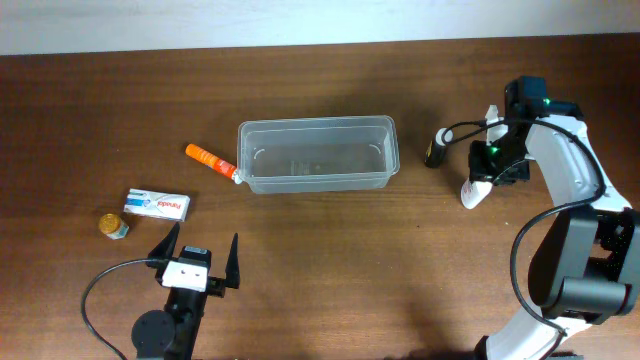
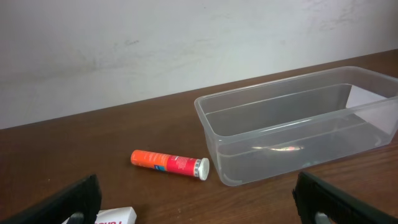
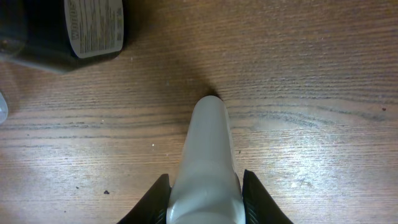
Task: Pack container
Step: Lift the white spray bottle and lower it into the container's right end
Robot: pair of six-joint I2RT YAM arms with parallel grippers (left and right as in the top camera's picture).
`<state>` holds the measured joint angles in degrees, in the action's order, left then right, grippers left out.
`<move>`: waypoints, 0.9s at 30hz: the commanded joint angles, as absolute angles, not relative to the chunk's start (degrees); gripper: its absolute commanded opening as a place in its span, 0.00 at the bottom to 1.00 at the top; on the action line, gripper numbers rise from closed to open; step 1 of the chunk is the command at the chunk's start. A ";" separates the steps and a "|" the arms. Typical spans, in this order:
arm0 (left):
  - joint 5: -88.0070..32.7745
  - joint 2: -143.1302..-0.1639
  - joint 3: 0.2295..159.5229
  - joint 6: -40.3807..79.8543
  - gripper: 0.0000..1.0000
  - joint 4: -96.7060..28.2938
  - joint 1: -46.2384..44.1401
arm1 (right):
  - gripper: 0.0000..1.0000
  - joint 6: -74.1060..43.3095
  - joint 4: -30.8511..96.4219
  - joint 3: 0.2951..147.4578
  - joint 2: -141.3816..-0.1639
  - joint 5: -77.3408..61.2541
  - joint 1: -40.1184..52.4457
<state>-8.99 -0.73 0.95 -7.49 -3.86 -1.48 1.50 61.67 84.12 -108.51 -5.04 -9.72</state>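
Note:
The clear plastic container (image 1: pixel 317 154) sits at the table's middle; it also shows in the left wrist view (image 2: pixel 292 134). An orange tube (image 1: pixel 211 161) lies at its left end, seen too in the left wrist view (image 2: pixel 169 164). My left gripper (image 1: pixel 200 260) is open and empty near the front edge, below a white box (image 1: pixel 157 204). My right gripper (image 1: pixel 487 172) is shut on a white bottle (image 3: pixel 207 162), whose tip (image 1: pixel 471 195) points down at the table right of the container.
A small yellow-capped jar (image 1: pixel 114 227) sits left of the white box. A dark bottle (image 1: pixel 435 148) stands just right of the container, beside my right gripper; it shows at the top left of the right wrist view (image 3: pixel 68 31).

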 commanded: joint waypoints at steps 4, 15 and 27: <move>-8.75 -0.34 0.51 -7.38 0.99 -3.86 -1.21 | 0.21 1.06 65.98 87.83 -106.26 -5.15 -9.78; -8.75 -0.34 0.51 -7.38 0.99 -3.86 -1.21 | 0.21 1.04 84.38 110.08 -105.27 -5.43 -9.17; -8.75 -0.34 0.51 -7.35 0.99 -3.86 -1.21 | 0.22 -2.50 83.83 123.28 -105.27 -5.34 6.35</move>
<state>-8.99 -0.73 0.95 -7.49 -3.86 -1.48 -0.05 85.73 121.73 -106.78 -4.82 1.02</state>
